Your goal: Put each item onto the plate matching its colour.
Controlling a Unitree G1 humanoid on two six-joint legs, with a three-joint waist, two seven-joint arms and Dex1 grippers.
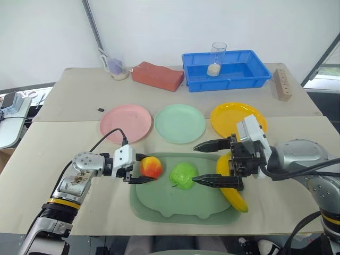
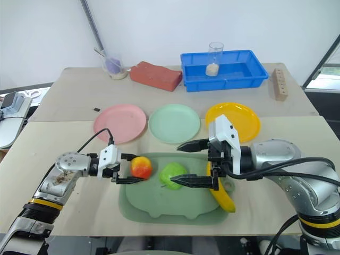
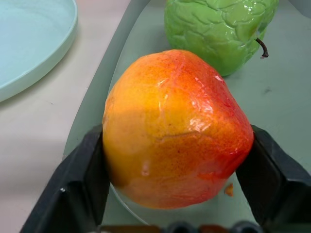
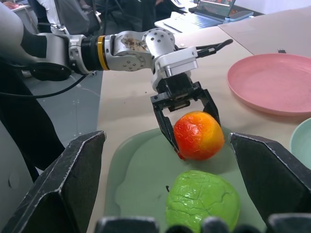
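- The left gripper is closed on the apple, 1 black finger on each side of it, at the left end of the green tray.
- In the left wrist view the apple sits squarely between both fingers, which press against its sides.
- Whether the apple is lifted or touching the tray floor cannot be told.
- The green fruit lies in the middle of the tray, just beside the apple and apart from it.
- The right gripper hangs over the tray with its 2 fingers spread wide and nothing between them; the green fruit sits below the gap.
- The banana lies at the right end of the tray, partly hidden by the right gripper.
- 3 plates stand in a row behind the tray: the pink plate on the left, the green plate in the middle, the yellow plate on the right. All 3 are bare.
- Further back are a red block and a blue bin with a clear cup in it.
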